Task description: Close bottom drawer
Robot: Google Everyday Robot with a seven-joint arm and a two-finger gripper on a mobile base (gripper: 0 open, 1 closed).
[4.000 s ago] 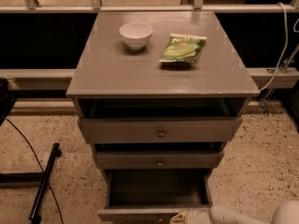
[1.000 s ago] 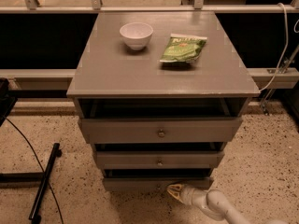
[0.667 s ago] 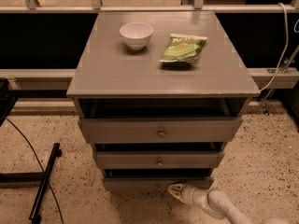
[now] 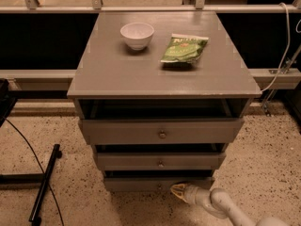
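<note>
The bottom drawer (image 4: 141, 183) is the narrowest grey front at the foot of the cabinet. It sits pushed back under the middle drawer (image 4: 160, 160), with only a thin dark gap above it. Its knob is just left of my gripper tip. My gripper (image 4: 176, 189) reaches in from the lower right on a white arm, and its yellowish tip touches the middle of the bottom drawer's front. The top drawer (image 4: 161, 131) is the widest and stands out the farthest.
A white bowl (image 4: 137, 35) and a green snack bag (image 4: 184, 48) lie on the grey cabinet top (image 4: 113, 74). A black stand leg and cable (image 4: 43, 185) lie on the speckled floor at the left. A rail with a white cable (image 4: 282, 41) runs behind.
Four seconds ago the bottom drawer stood wide open with its dark inside showing. It now sits pushed in. Over the last second the gripper has barely moved.
</note>
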